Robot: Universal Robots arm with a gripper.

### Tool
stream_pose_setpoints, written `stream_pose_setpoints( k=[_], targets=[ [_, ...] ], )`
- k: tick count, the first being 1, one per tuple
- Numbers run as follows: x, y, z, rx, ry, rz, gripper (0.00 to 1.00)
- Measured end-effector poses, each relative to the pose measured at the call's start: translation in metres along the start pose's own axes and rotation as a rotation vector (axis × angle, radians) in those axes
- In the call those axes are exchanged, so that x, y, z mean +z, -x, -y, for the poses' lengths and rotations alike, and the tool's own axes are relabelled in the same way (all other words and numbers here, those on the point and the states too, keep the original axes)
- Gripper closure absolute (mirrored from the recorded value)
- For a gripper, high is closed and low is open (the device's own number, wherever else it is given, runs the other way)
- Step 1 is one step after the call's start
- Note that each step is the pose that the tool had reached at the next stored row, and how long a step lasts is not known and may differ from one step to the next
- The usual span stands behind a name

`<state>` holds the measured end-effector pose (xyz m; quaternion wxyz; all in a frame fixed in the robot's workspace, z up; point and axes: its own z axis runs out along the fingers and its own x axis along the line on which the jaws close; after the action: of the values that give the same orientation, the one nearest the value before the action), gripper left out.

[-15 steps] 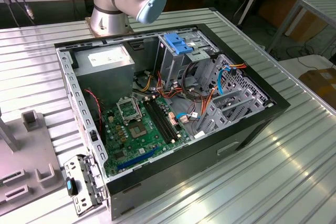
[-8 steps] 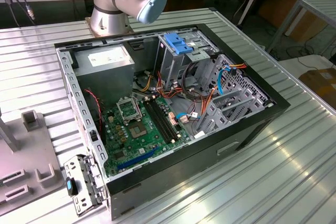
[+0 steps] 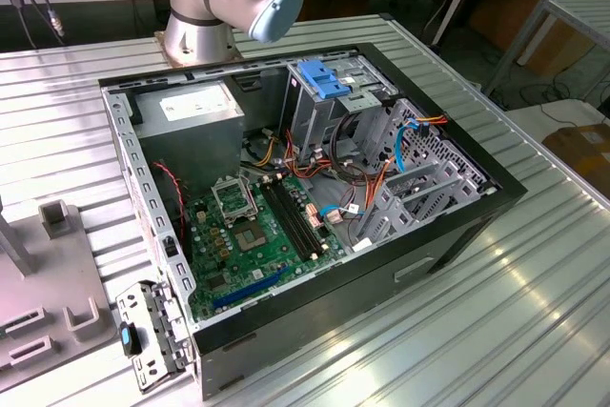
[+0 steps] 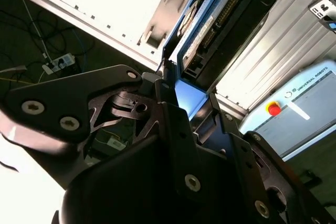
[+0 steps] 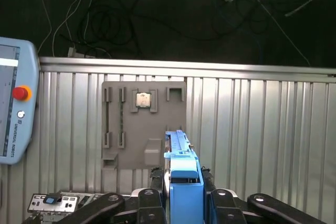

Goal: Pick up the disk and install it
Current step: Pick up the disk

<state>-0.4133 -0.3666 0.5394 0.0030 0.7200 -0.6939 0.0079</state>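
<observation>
The claw (image 5: pixel 184 178) is squeezed shut on the disk (image 5: pixel 177 145). It grips the disk by one blue end, so the rest pokes out in front of it, thin side showing. The disk hangs in the air over the table (image 5: pixel 252 129), above the grey tray (image 5: pixel 144 129) that lies by one edge of the table. The open computer case (image 3: pixel 315 321) lies in the middle of the table, close beside the tray.

I think a few things could go wrong from here. The claw holds only a small bit of smooth blue plastic. If the arm swings fast or bumps something, the disk could tip in the grip or slide out. Then it would drop onto the hard table.

The metal cage (image 3: pixel 319 116) in the case looks like a tight fit. If the disk comes in a little crooked, its blue rails could catch on the cage wall or on the blue bracket (image 3: pixel 324 78) on top and get stuck.

Loose wires (image 3: pixel 367 193) lie right beside the cage. The disk or the claw could snag them and pull one out.
</observation>
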Motion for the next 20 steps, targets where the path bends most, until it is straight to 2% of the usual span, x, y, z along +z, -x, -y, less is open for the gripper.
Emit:
stream_pose_setpoints(
  k=[4,6,7,13,15,20],
  targets=[
    [0.0002,-0.0004,0.0127,0.000,0.0003,-0.0003,0.63],
    [0.0003,-0.0006,0.0169,0.000,0.0015,-0.0027,0.63],
    [0.0003,-0.0003,0.0172,0.000,0.0024,-0.0058,0.63],
    [0.0003,-0.0002,0.0176,0.000,0.0023,-0.0067,0.63],
    [0.0004,-0.0004,0.0209,0.000,0.0022,-0.0075,0.63],
    [0.0004,-0.0010,0.0378,0.000,0.0024,-0.0094,0.63]
  ],
)
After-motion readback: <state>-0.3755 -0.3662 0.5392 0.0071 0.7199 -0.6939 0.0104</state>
